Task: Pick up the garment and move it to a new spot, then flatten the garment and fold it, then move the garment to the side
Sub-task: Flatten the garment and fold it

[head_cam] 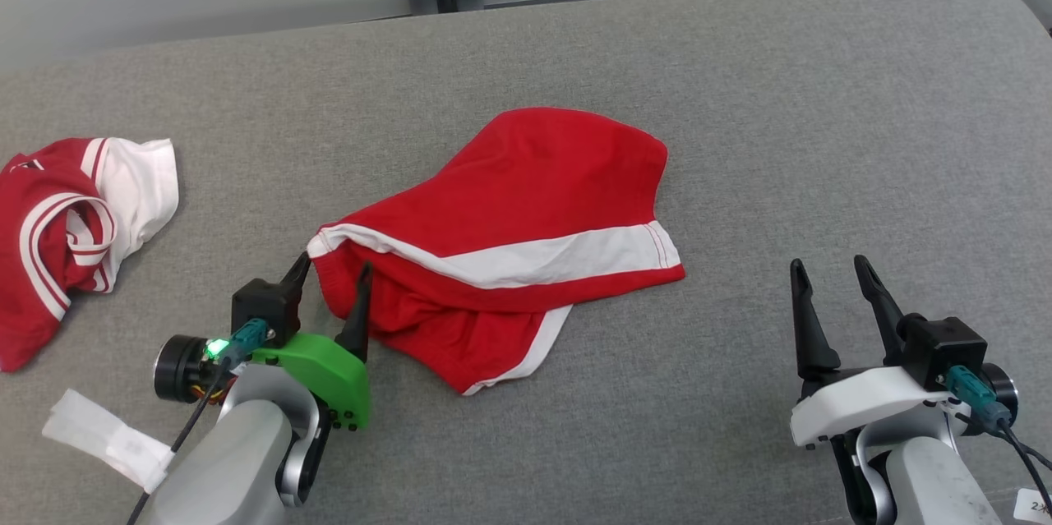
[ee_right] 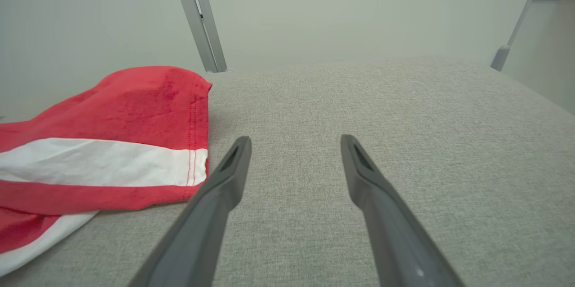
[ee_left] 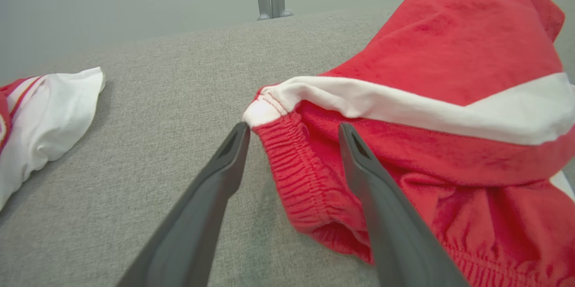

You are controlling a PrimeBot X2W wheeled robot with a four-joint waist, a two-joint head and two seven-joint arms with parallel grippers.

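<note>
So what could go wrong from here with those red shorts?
The open left tool straddles only the bunched waistband corner of the red shorts; closing there might pinch one layer and drag them crooked. The right tool sits apart over bare cushion, so one-sided pulling could add wrinkles.

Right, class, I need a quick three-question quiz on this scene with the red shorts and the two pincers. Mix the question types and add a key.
1. True or false: the right pincer is clamped on the red shorts.
2. Which part of the shorts does the open left pincer straddle? A) a leg hem B) the elastic waistband corner C) nothing at all
3. Fill in: the second red-and-white garment lies at the robot's far ____ on the grey surface.

Key:
1. False; it is open over bare surface, apart from the shorts.
2. B
3. left
</note>
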